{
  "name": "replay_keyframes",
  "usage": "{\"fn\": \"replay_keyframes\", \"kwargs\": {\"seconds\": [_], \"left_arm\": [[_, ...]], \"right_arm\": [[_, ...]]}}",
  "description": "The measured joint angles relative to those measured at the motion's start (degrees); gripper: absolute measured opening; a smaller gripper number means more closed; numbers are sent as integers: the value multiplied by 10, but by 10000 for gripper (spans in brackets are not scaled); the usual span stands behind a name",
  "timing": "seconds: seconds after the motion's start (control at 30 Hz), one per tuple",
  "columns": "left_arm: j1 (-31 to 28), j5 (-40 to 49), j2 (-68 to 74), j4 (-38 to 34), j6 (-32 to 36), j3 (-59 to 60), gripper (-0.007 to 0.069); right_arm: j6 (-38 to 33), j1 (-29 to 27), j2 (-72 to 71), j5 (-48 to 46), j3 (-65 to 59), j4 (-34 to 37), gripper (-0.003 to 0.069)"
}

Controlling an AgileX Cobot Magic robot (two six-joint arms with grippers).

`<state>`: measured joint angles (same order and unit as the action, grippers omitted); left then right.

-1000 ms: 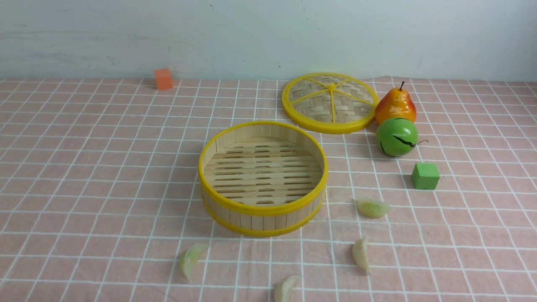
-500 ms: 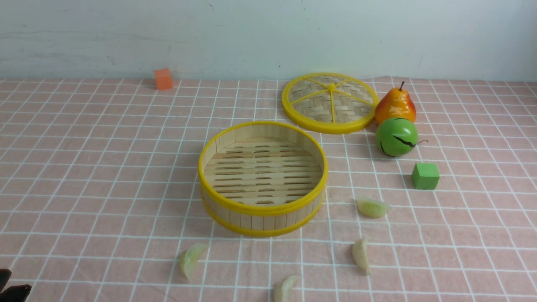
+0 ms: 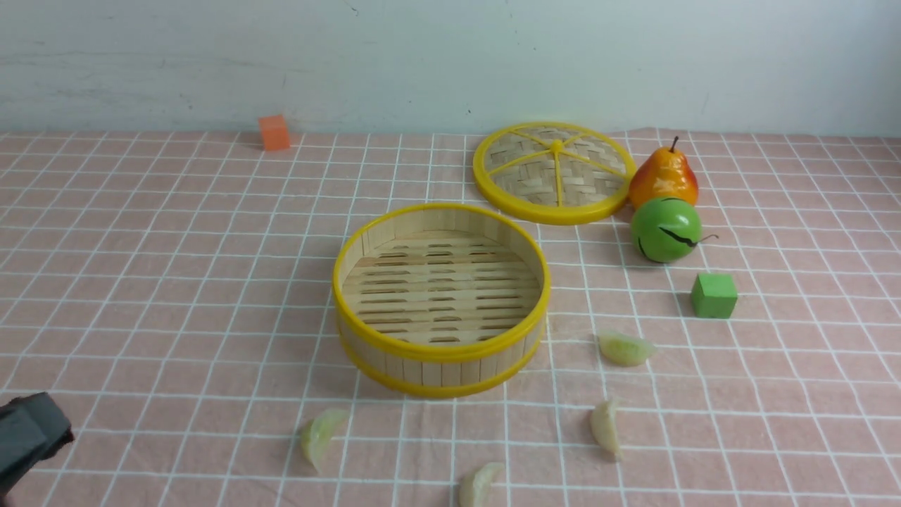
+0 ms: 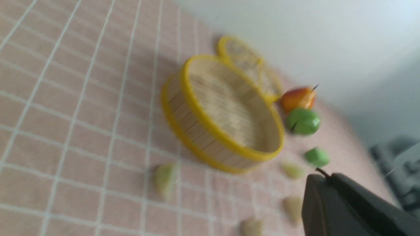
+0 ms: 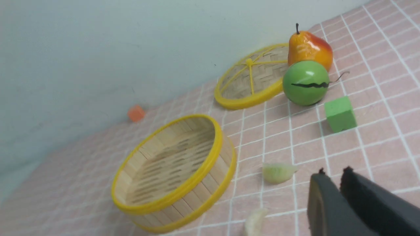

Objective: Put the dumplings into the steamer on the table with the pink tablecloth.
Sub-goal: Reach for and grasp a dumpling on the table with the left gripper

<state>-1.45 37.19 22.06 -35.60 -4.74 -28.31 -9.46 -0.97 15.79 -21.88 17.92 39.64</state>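
On the table, which a pink tablecloth (image 3: 141, 282) with a grid of thin white lines covers fully, a round bamboo steamer (image 3: 441, 352) with yellow rims sits at the centre of the front view. It is open, and its slotted slat floor is bare.

Four pale yellow-green dumplings (image 3: 625, 348) lie on the cloth outside the steamer, none touching it. Taking the steamer as the clock's centre and 12 o'clock as away from the robot, one lies near its wall between 3 and 4 o'clock. Another is farther out between 4 and 5 o'clock, one is at 6 o'clock by the near edge, and one is at 7 o'clock.

At 1 o'clock a flat woven lid (image 3: 554, 172) with yellow spokes lies on the cloth. An orange-red pear (image 3: 663, 176) stands at the lid's 3 o'clock edge. A green ball-shaped fruit (image 3: 665, 229) sits just in front of the pear. A green cube (image 3: 714, 296) is at the steamer's 3 o'clock, well apart from it. A small orange cube (image 3: 274, 132) is at 11 o'clock, near the pale back wall.

The left arm (image 3: 32, 436) shows at 8 o'clock, at the view's edge. Its jaws are pressed together and empty. The right arm (image 5: 361, 213) appears only in the wrist views. Its jaws are drawn close with a thin slit between them, pinching nothing, and no dumpling lies near their tips.
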Motion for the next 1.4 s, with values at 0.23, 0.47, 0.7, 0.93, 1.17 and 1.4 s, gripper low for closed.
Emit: {"fn": "replay_keyframes", "kwargs": {"seconds": [0.23, 0.47, 0.7, 0.93, 1.17, 1.4], "left_arm": [[36, 178, 241, 169, 33, -163, -14], [190, 210, 410, 298, -21, -228, -13], [271, 205, 563, 353, -64, -293, 122], [279, 148, 725, 363, -65, -362, 453], [279, 67, 819, 369, -69, -367, 466], [279, 44, 846, 373, -70, -373, 201]], "right_arm": [[-201, 7, 261, -229, 219, -18, -18], [-211, 166, 430, -371, 322, -91, -7], [-91, 324, 508, -410, 327, -226, -4], [-56, 367, 514, -397, 327, -250, 0], [-55, 367, 514, -393, 327, -236, 8], [-55, 367, 514, -387, 327, -235, 12]]}}
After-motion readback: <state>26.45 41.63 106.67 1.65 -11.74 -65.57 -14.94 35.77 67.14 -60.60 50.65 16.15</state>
